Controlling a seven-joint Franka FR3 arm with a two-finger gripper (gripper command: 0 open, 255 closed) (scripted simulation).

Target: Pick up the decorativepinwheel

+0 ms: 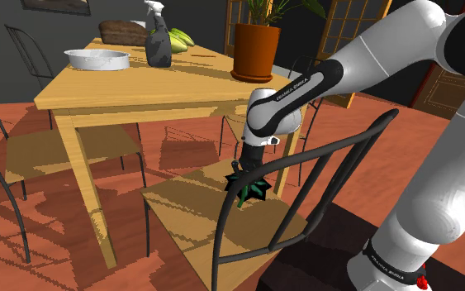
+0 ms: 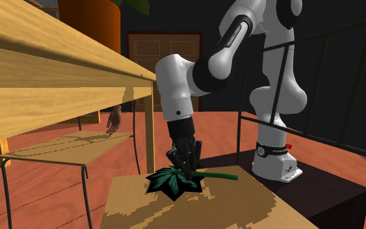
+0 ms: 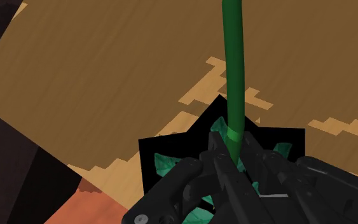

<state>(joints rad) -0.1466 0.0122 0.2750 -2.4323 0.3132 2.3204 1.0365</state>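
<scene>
Where the decorativepinwheel lies: flat on the wooden chair seat [image 1: 191, 227], near the seat's edge that faces the stand; see decorativepinwheel [image 1: 253, 191] [image 2: 172, 181] [image 3: 233, 63].
Pinwheel head: dark green blades on a black, star-shaped backing, pressed against the seat.
Pinwheel stem: plain green and straight; in the second exterior view it runs from the head toward that view's right, just above the chair seat [image 2: 246, 208].
Gripper: all black, pointing almost straight down from the white wrist, right over the pinwheel's head [image 1: 244, 174] [image 2: 188, 167] [image 3: 231, 162].
Fingers: drawn together and clamped on the stem just beside the head, as the wrist view shows; the stem comes out from between them and runs away over the chair seat [image 3: 107, 83].
Lift: none visible, as the head and the seat are touching.
Chair frame: thin black bars, with the back [image 1: 216, 252] curving across the front of the arm in the shoulder view.
Table: light wood [image 1: 123, 93] [image 2: 45, 71], beside the chair and higher than its seat.
On the table: a terracotta plant pot [image 1: 256, 48] [image 2: 87, 16], a dark spray bottle [image 1: 158, 43] and a pale round pan [image 1: 97, 59], all well apart from the gripper.
Second chair: tucked under the table [image 1: 49, 150] [image 2: 64, 148].
Stand: dark box [image 1: 329, 248] [image 2: 324, 190] under the arm's base.
Floor: reddish-brown boards.
</scene>
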